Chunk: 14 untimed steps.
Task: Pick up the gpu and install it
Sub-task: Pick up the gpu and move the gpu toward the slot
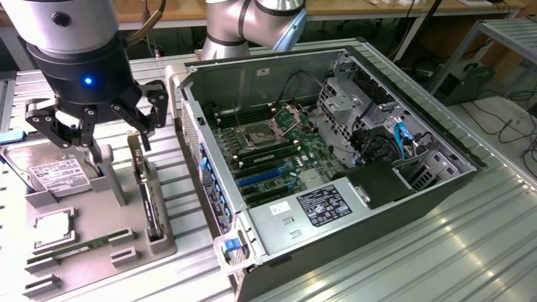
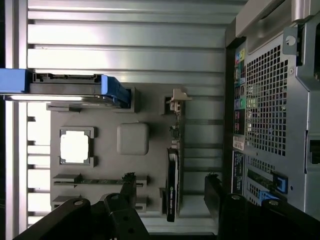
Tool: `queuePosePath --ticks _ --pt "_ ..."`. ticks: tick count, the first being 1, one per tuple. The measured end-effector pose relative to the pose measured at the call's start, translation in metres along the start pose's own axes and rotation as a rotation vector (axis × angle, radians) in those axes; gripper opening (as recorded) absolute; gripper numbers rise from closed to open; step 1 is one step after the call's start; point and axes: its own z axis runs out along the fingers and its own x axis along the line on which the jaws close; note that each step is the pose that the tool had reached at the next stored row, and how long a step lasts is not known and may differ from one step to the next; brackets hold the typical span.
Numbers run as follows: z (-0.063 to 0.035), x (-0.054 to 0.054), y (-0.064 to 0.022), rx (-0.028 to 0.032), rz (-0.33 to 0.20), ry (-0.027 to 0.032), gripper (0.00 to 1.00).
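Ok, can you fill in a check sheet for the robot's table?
Surface: ribbed metal table.
Job's things: gpu standing on edge in the grey tray; open case beside it.
Clutter: hard drive, cpu and RAM stick in the tray.
Gripper: gripper open, over the gpu, holding nothing.
Cables: blue cable inside the case; black cables on the floor.
Surroundings: wooden bench behind; metal rack.
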Motion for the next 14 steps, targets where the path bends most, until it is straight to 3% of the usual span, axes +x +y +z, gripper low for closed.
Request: queuePosePath --ticks 8,14 --pt "0.0080 0.000 -0.0007 -0.0001 0.000 0.0091 0.66" --pt "0.0134 0.000 -0.0017 -0.0002 0.000 0.0093 0.66"
